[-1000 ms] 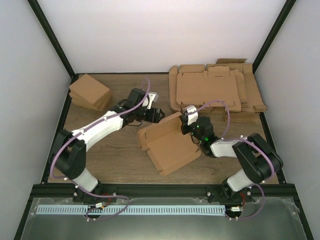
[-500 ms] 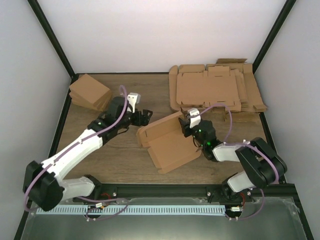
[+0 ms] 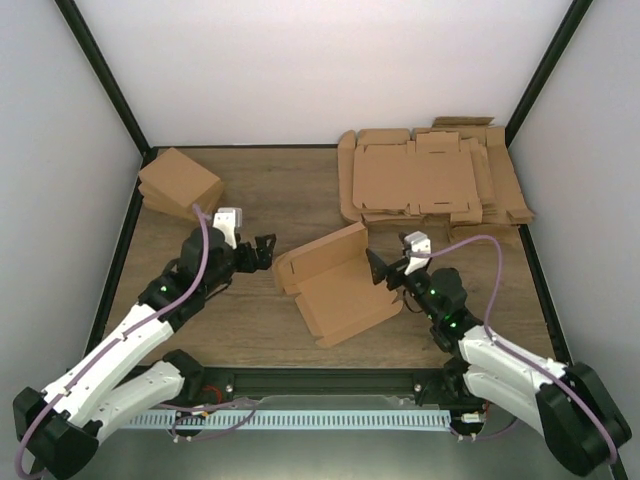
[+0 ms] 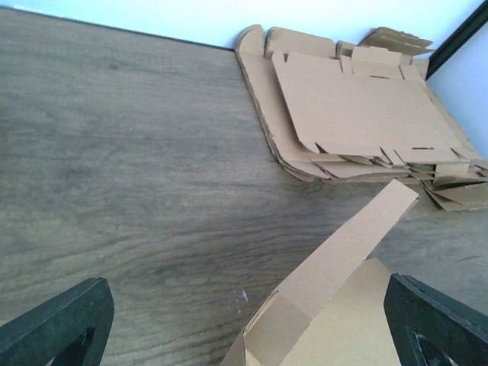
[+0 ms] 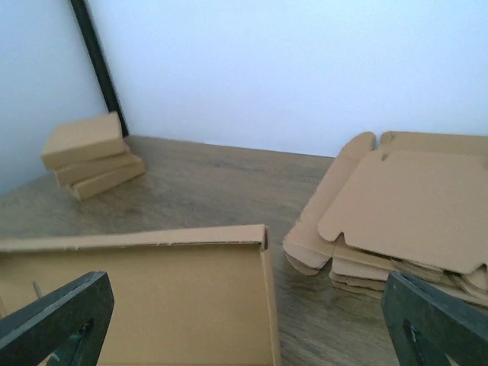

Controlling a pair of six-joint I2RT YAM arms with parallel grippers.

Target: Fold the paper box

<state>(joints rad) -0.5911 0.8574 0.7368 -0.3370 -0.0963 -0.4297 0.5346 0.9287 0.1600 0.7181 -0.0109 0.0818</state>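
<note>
1. Between the two grippers, mid-table, lies the paper box (image 3: 340, 295), touching neither. The left gripper (image 3: 266, 250) sits just off its left end and the right gripper (image 3: 376, 268) just beside its right edge.
2. Both grippers have their fingers spread wide and hold nothing.
3. One long wall of the box stands raised, running left to right and slanting toward the far right. The base panel lies flat on the table (image 3: 240, 310) in front of it.
4. Either arm could reach; the right looks marginally nearer to that wall's end.
5. Nothing lies inside the half-formed box. The stack of flat sheets (image 3: 430, 180) sits far right. The pile of small boxes (image 3: 180, 185) sits far left, closed.
</note>
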